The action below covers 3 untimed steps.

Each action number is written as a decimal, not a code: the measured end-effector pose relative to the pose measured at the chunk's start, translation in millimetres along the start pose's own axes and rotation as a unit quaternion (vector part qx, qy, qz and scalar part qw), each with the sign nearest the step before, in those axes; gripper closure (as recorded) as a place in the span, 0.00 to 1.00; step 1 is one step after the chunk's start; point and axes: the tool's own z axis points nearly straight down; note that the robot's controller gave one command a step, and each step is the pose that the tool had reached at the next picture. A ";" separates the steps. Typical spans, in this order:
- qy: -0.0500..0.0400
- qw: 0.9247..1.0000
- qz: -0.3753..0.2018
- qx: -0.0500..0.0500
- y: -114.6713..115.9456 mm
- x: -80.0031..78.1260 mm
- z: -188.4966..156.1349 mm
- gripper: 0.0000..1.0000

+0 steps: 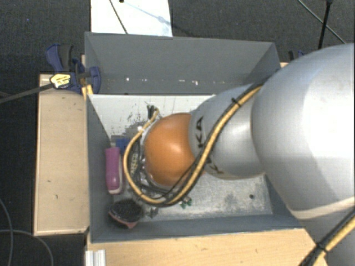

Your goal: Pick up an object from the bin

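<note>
My gripper [142,177] is low in the left half of the bin, mostly hidden under the arm's orange cover, with only a dark bit of its body showing at the cover's left edge. A pink oblong object [113,169] lies just to its left along the bin's left wall. A blue thing [118,143] pokes out behind the pink one. A black round object with a red edge [126,213] sits in the front left corner, just below the gripper. A small green piece [186,203] lies on the floor at the cover's lower right.
The thick silver arm comes in from the right and covers the bin's right half and centre. A yellow-and-black cable loops round the orange cover. Bare speckled floor shows along the front right of the bin.
</note>
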 end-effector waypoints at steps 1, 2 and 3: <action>0.000 0.993 -0.119 -0.001 5.0 -33.7 -148.2 1.00; 0.007 0.995 -0.097 -0.003 19.8 -28.2 -82.1 1.00; 0.004 0.995 -0.095 -0.002 18.5 -29.7 -85.9 0.00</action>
